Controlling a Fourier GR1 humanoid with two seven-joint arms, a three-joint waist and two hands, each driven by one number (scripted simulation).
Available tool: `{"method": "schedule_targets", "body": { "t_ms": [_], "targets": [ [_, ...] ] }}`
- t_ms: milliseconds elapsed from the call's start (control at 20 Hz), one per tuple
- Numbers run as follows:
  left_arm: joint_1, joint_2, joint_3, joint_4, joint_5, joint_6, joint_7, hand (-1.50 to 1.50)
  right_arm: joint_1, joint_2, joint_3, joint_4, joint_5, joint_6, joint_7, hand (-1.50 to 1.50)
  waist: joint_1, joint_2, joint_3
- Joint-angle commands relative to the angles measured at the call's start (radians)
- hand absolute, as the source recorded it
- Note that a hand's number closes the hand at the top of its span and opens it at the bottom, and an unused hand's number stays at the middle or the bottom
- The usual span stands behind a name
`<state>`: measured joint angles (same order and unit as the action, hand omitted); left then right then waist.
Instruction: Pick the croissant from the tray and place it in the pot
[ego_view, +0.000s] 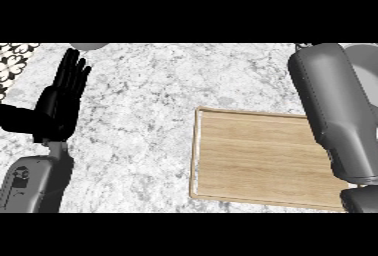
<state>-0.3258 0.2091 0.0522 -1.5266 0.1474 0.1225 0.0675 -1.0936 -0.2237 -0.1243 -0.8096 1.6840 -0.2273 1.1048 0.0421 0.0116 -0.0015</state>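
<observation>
The wooden tray (251, 160) lies right of centre on the marble counter, and its visible surface is bare. No croissant shows anywhere. My right forearm (336, 110) crosses the tray's right side and runs up to the view's top edge, where the hand is cut off from sight. Part of a pale grey rounded thing (363, 56), perhaps the pot, peeks out behind that forearm at the top right. My left hand (60, 102) rests open at the left, fingers straight and pointing up, holding nothing.
The edge of a grey round object (91, 46) shows at the top left. A patterned black-and-white surface (15, 62) fills the upper left corner. White marble counter (140, 120) spreads between the left hand and the tray.
</observation>
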Motion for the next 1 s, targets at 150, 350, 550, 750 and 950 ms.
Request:
{"method": "schedule_targets", "body": {
  "t_ms": [150,350,550,750,950],
  "targets": [
    [0.036,0.029,0.045,-0.035,0.022,-0.007,0.018,0.00,0.052,-0.036,-0.072,-0.043,0.018,0.029,0.107,1.50,-0.040,-0.015,0.001],
    [0.043,0.014,0.046,0.031,0.006,-0.010,-0.032,0.00,0.164,-0.052,-0.107,-0.153,-0.014,0.062,0.062,1.50,-0.060,-0.017,0.001],
    [0.087,0.011,0.045,-0.014,-0.001,-0.006,-0.036,0.00,0.320,-0.105,-0.155,-0.279,-0.055,-0.008,-0.009,1.50,-0.063,-0.019,0.001],
    [0.100,0.006,0.047,-0.022,0.008,-0.023,-0.046,0.00,0.447,-0.152,-0.201,-0.427,-0.168,0.010,-0.140,1.50,-0.060,-0.018,0.001],
    [0.034,0.015,0.070,0.039,0.010,-0.036,-0.063,0.00,0.488,-0.210,-0.256,-0.344,-0.235,-0.073,-0.213,1.50,-0.045,-0.011,0.002]
  ]
}}
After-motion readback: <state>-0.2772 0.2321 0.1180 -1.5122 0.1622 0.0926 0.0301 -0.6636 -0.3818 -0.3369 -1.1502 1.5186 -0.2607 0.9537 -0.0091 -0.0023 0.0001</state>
